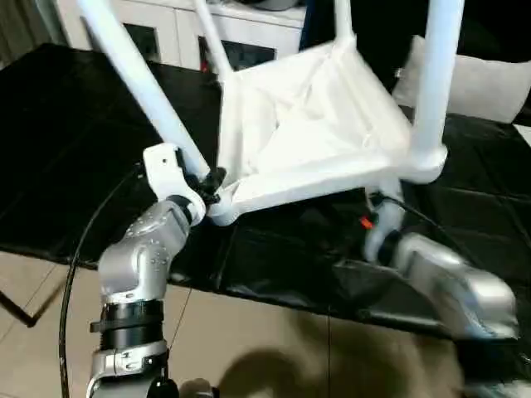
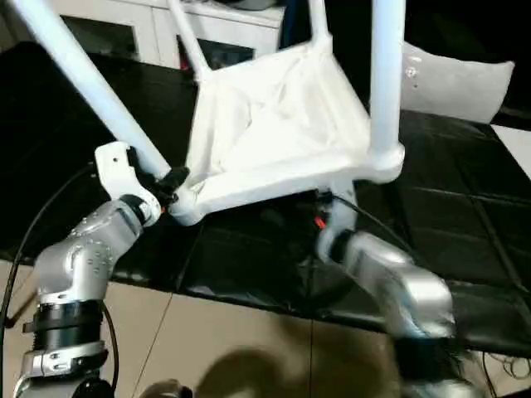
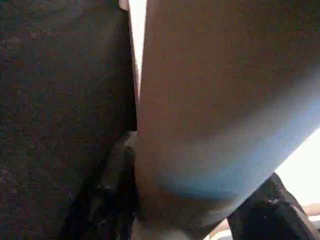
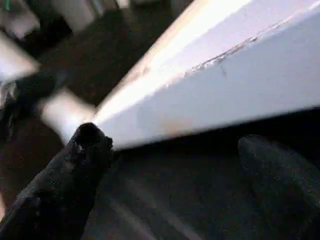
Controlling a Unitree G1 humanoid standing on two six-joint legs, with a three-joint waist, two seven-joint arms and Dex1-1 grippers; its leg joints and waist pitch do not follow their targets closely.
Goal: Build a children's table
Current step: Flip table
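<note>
The white tabletop (image 1: 307, 124) lies underside up and tilted on the black surface, ribbed face showing. Legs rise from its corner sockets: one slants up-left (image 1: 141, 83), one stands at the near right (image 1: 436, 75), two thinner ones show at the back (image 1: 211, 37). My left gripper (image 1: 211, 184) is shut on the slanted leg just above its near-left socket; in the left wrist view that leg (image 3: 210, 115) sits between the black fingers (image 3: 107, 200). My right gripper (image 1: 377, 203) is under the tabletop's near edge by the right corner, its fingers (image 4: 82, 155) spread apart below the white rim (image 4: 225, 90).
The black work surface (image 1: 66, 166) ends at a near edge with beige floor tiles below. A white cabinet with glass doors (image 1: 158, 29) stands behind. A grey pillow (image 1: 485, 87) lies at the back right. A black cable (image 1: 79, 249) loops beside my left arm.
</note>
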